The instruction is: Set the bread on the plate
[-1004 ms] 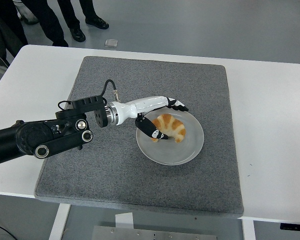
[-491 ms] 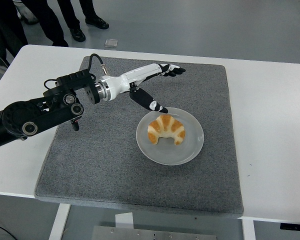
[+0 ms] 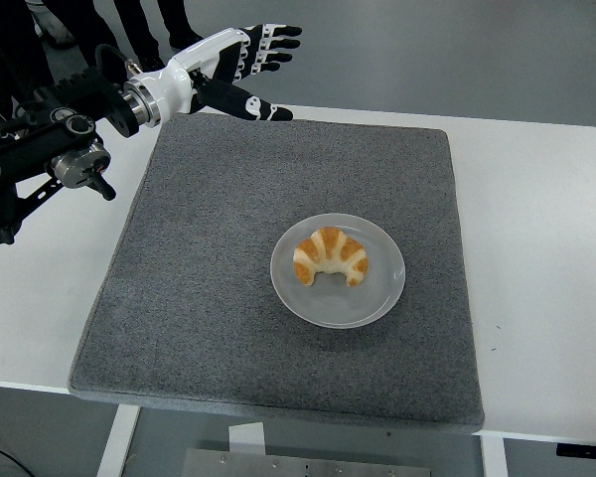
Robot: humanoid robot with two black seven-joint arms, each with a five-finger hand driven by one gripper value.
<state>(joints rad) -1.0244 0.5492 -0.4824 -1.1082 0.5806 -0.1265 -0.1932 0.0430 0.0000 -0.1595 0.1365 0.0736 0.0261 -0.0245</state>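
Croissant (image 3: 331, 256) sat on the grey plate (image 3: 377, 298), just right of frame centre, on the grey mat (image 3: 199, 298) over the white table (image 3: 536, 219). Left hand (image 3: 240, 62) was at upper left, above the mat's far-left corner, fingers spread wide, holding nothing. Someone's legs and shoes (image 3: 154, 68) showed along the top edge.

White table (image 3: 536, 199), grey mat (image 3: 209, 298) on top.
The mat covers the table's middle, reaching close to the near edge, with bare white tabletop showing on both sides of it.
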